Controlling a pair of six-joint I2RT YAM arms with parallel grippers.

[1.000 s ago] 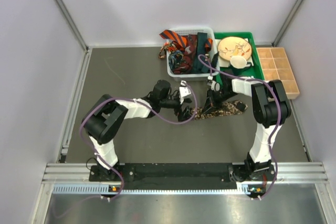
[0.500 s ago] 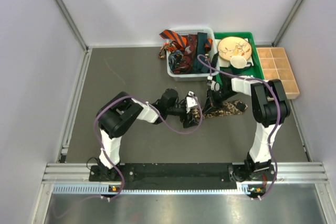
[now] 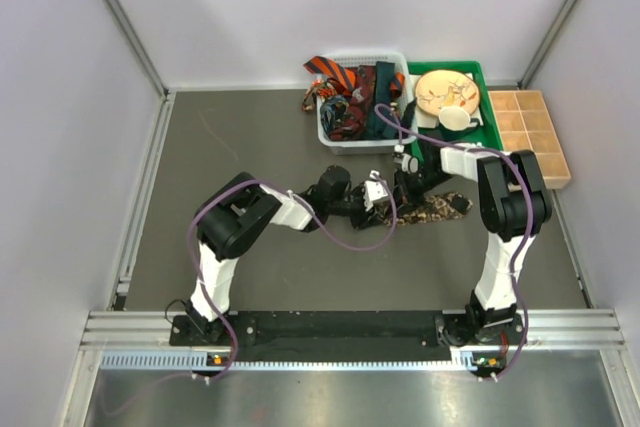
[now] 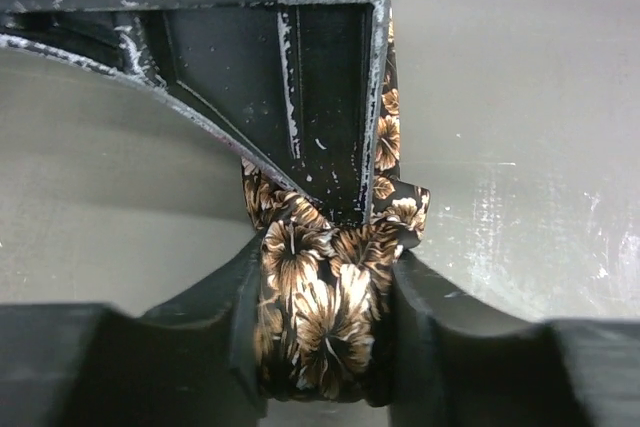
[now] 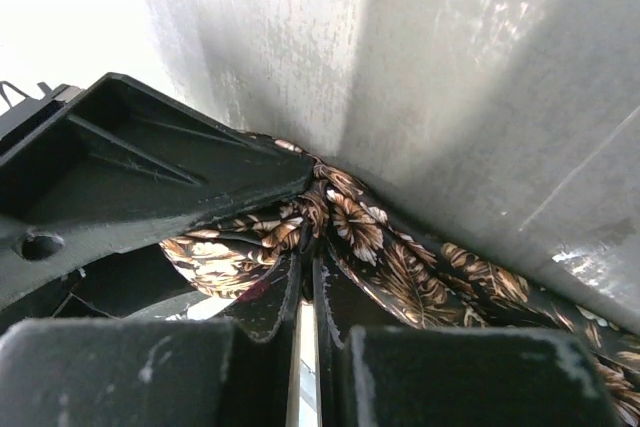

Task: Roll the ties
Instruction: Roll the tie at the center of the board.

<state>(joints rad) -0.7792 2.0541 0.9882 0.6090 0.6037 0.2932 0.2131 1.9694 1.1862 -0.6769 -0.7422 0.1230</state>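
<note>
Near the middle of the table point(image 3: 250, 147), the left fingers point(image 4: 210, 332) are clamped on the rolled-up end of the brown-black leafy tie point(image 4: 325, 317), which is squeezed pretty snugly between them. Just right of that, the right fingers point(image 5: 265, 307) are pressed nearly together with the same fabric pinched at their tips. The loose rest is seen trailing rightward on the table, in front of the green tray point(image 3: 482, 142).
</note>
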